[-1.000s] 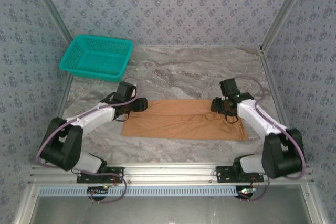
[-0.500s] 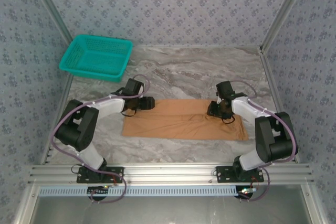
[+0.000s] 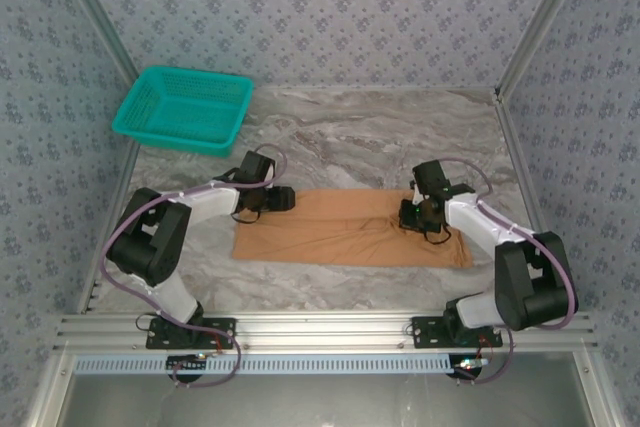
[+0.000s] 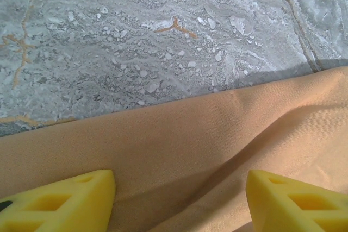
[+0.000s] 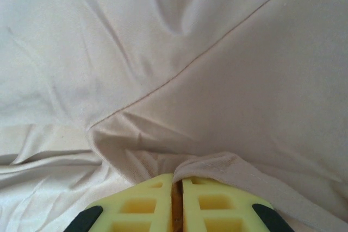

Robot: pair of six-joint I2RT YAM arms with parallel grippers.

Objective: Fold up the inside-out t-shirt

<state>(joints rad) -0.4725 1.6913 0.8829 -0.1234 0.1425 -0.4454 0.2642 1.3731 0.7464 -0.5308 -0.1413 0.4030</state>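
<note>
Finding one: my right gripper (image 5: 178,188) has closed within the last second. A second ago its jaws stood apart above the cloth. Now the two yellow fingers (image 5: 142,205) sit together, and a raised ridge of fabric runs in between their tips. I judge this a clamp on a pinch of the inside-out t-shirt (image 3: 345,232), taken in the middle of its width towards the right end.

Finding two: my left gripper (image 4: 179,180) has shifted inward along the far edge from the garment's left side. Its jaws are well apart, as they were a second ago, with cloth below them and bare marble table (image 4: 163,42) just beyond. It grips nothing; whether the fingertips touch the fabric I cannot tell.

Position of the garment: it lies flat as a long band across the table between my two arms, unmoved over the same second. The teal basket (image 3: 183,109) stands well apart at the far left.

Assessment: the fold is under way, since the garment is already a narrow band. One side is secured and the other is not. The left jaws need to close on their edge before any lift, or the cloth will likely drag unevenly.
</note>
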